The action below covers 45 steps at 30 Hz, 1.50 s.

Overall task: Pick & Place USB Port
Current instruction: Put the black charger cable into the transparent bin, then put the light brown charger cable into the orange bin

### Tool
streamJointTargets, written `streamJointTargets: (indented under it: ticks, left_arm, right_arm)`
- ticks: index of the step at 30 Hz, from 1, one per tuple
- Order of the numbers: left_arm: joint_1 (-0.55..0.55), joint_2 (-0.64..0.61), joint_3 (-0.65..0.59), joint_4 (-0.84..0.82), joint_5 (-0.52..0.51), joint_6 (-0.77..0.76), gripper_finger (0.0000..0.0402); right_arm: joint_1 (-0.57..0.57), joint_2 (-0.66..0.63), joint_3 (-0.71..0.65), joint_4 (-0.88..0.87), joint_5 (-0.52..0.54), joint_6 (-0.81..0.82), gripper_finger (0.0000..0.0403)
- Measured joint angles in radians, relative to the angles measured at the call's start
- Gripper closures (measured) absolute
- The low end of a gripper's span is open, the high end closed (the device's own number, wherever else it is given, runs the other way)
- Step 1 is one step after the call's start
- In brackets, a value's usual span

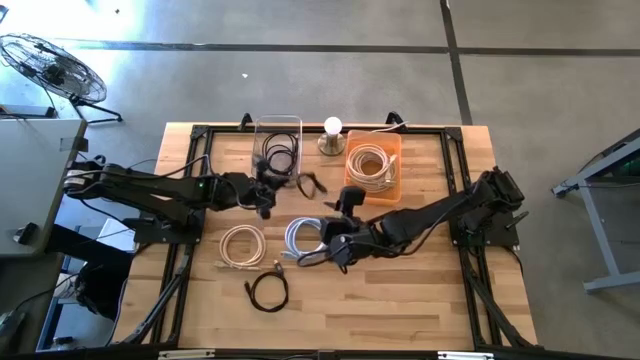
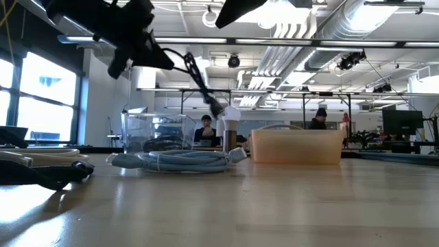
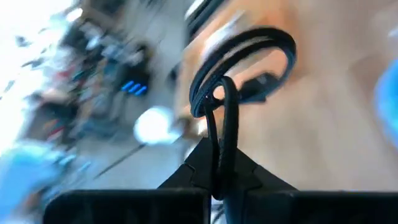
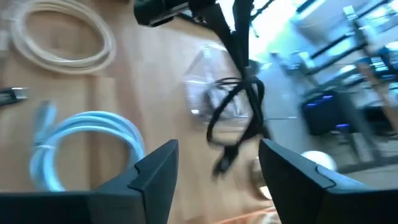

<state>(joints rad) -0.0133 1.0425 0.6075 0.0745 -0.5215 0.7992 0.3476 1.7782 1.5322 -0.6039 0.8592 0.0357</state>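
Cables — 6 coils [image 1: 268,291]; bins — 2 [image 1: 373,176].

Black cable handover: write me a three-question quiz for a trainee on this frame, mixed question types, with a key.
1. True or false: the left gripper is shut on the black cable, which hangs clear of the table.
2. Multiple choice: the right gripper is A) shut on the light blue cable, B) open with nothing between its fingers, C) inside the orange bin.
3. Fill in: the cream cable in the orange bin lies ____ (coiled / stretched straight).

Key: 1 true; 2 B; 3 coiled. The light blue cable lies on the table beside the right gripper, untouched.
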Motion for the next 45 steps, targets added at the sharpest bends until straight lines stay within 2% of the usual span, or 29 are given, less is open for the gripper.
streamJointTargets:
  ticks: [5,9,17,24,28,38,42,45]
  left_arm:
    - [0.0,-0.021,0.0,-0.007,-0.272,0.072,0.0398]
    - [0.0,-0.033,0.0,-0.016,-0.424,0.119,0.0398]
    - [0.0,-0.033,0.0,-0.1,-0.597,0.076,0.0398]
    - [0.001,-0.033,0.0,-0.171,-0.603,0.064,0.0391]
    - [0.001,-0.033,0.0,-0.176,-0.568,0.052,0.0338]
    - [0.001,-0.033,0.0,-0.177,-0.589,0.03,0.0186]
    - [0.0,-0.033,0.0,-0.178,-0.646,0.031,0.0151]
    - [0.0,-0.033,0.0,-0.181,-0.673,0.051,0.0147]
  right_arm:
    - [0.01,0.0,0.0,-0.005,0.034,0.011,0.0192]
    - [0.008,0.0,0.0,-0.01,0.003,0.039,0.0193]
    - [0.006,0.0,0.0,-0.026,-0.002,0.064,0.0194]
    - [0.006,0.0,0.0,-0.044,-0.033,0.08,0.0194]
    - [0.006,0.0,-0.003,-0.041,-0.036,0.086,0.0192]
    - [0.006,0.0,-0.012,-0.059,-0.039,0.099,0.0196]
    - [0.006,0.0,-0.012,-0.063,-0.047,0.099,0.0197]
    - [0.006,0.0,-0.012,-0.063,-0.047,0.099,0.0197]
